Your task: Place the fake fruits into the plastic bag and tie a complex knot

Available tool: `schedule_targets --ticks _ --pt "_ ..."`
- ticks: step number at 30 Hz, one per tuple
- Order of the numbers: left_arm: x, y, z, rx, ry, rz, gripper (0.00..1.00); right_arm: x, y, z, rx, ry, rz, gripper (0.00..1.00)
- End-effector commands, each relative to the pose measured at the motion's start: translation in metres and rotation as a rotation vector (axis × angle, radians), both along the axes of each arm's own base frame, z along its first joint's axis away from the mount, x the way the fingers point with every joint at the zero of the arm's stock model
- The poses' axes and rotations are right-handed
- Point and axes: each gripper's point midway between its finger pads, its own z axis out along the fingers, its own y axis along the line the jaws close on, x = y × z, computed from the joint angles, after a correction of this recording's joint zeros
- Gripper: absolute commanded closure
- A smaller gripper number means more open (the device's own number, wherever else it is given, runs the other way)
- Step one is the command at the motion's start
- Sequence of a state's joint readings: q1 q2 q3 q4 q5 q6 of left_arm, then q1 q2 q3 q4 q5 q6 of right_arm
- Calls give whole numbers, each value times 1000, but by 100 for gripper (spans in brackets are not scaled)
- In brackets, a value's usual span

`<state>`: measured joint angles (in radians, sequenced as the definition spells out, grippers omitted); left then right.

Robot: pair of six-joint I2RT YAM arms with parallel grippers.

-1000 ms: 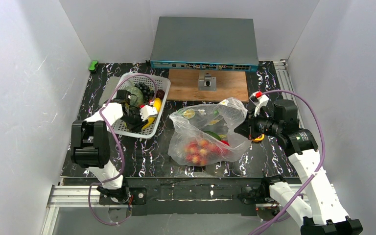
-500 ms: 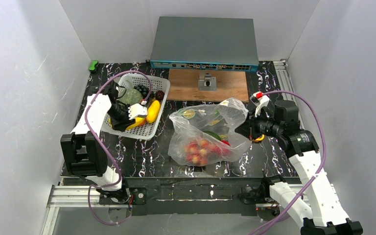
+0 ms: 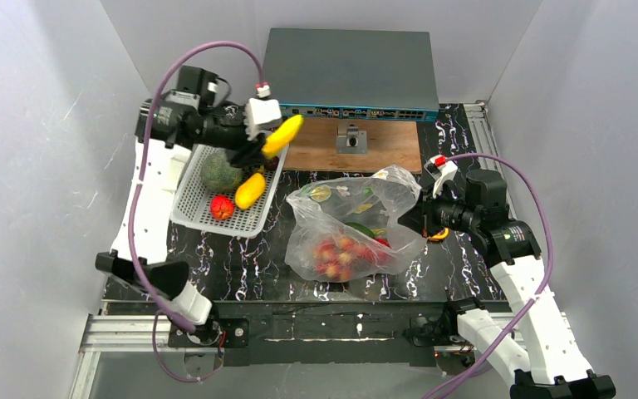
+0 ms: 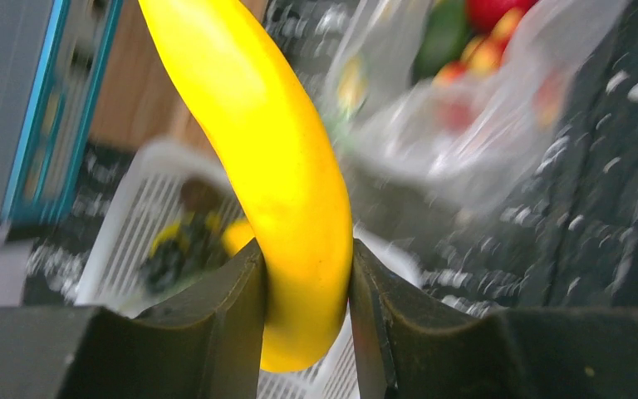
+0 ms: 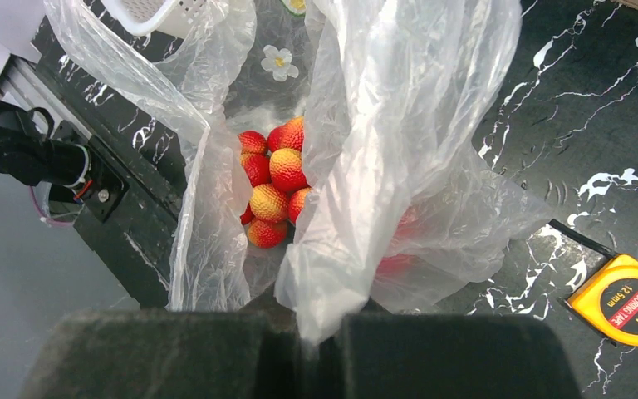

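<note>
Step in hand: loading fruit, knot not started. Left gripper (image 3: 267, 143) is clamped on a glossy yellow curved plastic banana (image 3: 283, 135), held in the air over the 1 o'clock corner of the white lattice plastic basket (image 3: 189, 187). Right gripper (image 3: 415, 218) is pinched shut on the rim of the thin clear flower-printed plastic bag (image 3: 399, 187), holding its 3 o'clock side up. A red-orange ball cluster (image 3: 336, 252) is already inside the bag. A green round fruit (image 3: 220, 172), a yellow piece (image 3: 249, 189) and a red piece (image 3: 222, 207) are left in the basket.

Next, as I judge it: carry the banana toward 4 o'clock and release over the bag mouth. The mouth looks only partly open, so aim close to the held rim.

Versus 0.5 s ago: the left gripper was low in the basket and is now lifted clear with the banana. Right arm and bag are unchanged.
</note>
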<state>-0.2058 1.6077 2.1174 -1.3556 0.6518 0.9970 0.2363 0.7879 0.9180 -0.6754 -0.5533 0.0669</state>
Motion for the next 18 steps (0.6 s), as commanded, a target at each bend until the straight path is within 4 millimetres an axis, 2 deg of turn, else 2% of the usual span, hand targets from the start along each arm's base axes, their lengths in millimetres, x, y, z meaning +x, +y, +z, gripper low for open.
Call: schedule_targets --ticks 1,2,5,9,13,15,18 --pt "-34 -88 52 -349 55 -34 86 6 6 16 39 -56 17 99" --pt "-33 -107 59 -402 40 -46 86 6 7 16 42 -55 17 99" --pt "-37 -164 63 -499 51 -91 87 7 8 16 49 -53 13 99" --pt "-60 -217 36 -497 122 -158 88 7 6 17 47 -61 2 99" --pt "-71 -226 -18 -449 207 -145 89 4 5 17 50 -67 -6 99" --pt "-80 -219 -51 -381 201 -169 89 3 3 18 49 -67 -16 99" --pt "-89 -196 -101 -260 208 -154 89 2 3 20 48 -63 -19 99"
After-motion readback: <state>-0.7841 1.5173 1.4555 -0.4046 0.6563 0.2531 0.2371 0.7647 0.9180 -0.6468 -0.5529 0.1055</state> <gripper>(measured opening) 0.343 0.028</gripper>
